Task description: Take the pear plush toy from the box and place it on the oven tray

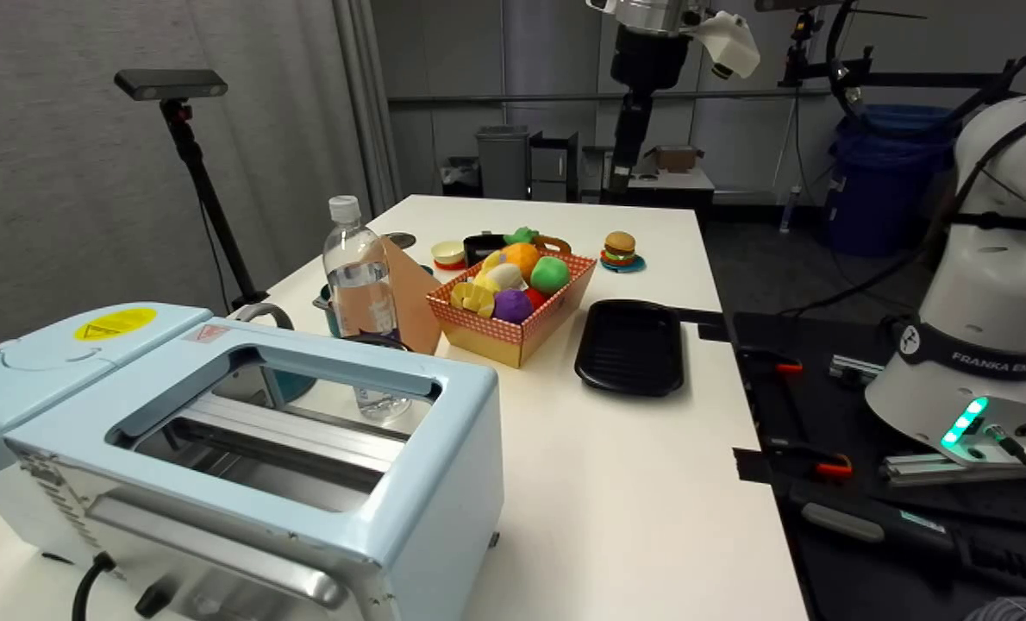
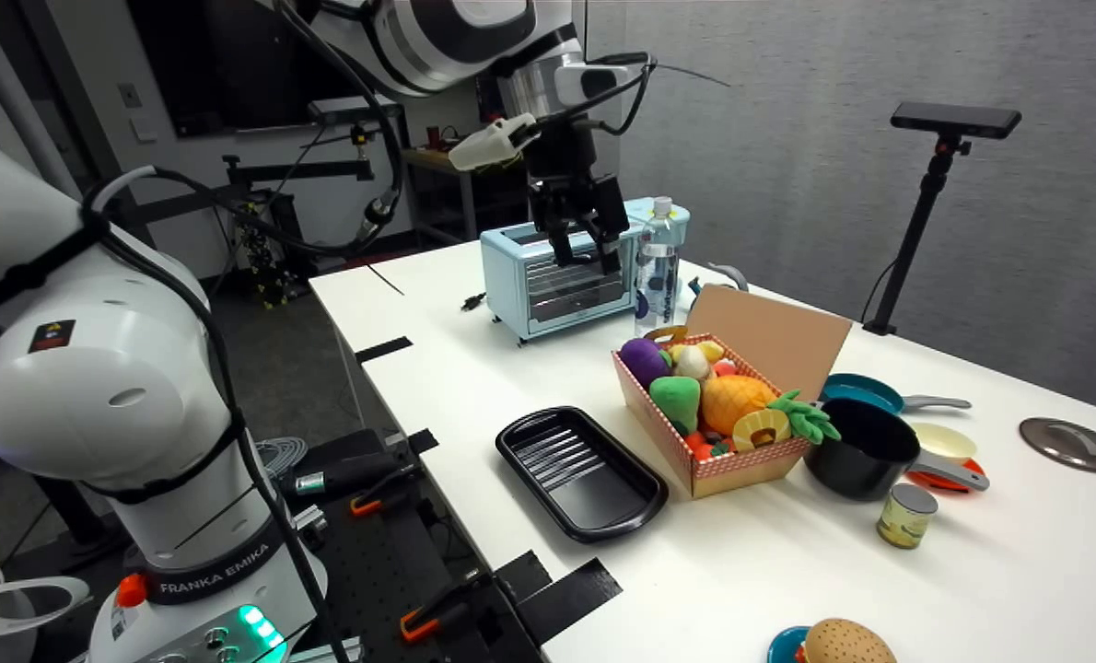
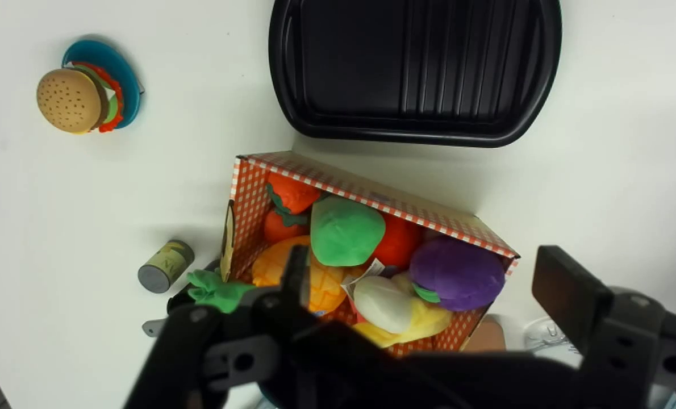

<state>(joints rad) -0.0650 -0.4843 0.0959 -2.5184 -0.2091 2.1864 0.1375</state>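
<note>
The green pear plush toy [image 1: 550,275] lies among other plush toys in the open box [image 1: 478,338]. The pear [image 2: 676,402] and the box [image 2: 741,481] also show in another exterior view. In the wrist view the pear [image 3: 346,232] rests against the box's checked long wall [image 3: 372,190] on the tray's side. The black oven tray [image 1: 629,345] lies flat beside the box with nothing on it; it also shows here [image 2: 594,474] and in the wrist view [image 3: 355,62]. My gripper [image 2: 587,263] is open and empty, high above the table. In the wrist view its fingers [image 3: 423,255] are wide apart.
A purple plush [image 3: 457,274], an orange pineapple plush [image 2: 737,402] and a yellow plush [image 3: 406,326] crowd the box. A water bottle [image 2: 658,272] stands by the box's raised lid [image 2: 769,331]. A blue toaster oven [image 1: 444,414], a black pot [image 2: 861,451] and a toy burger [image 1: 620,246] are on the table.
</note>
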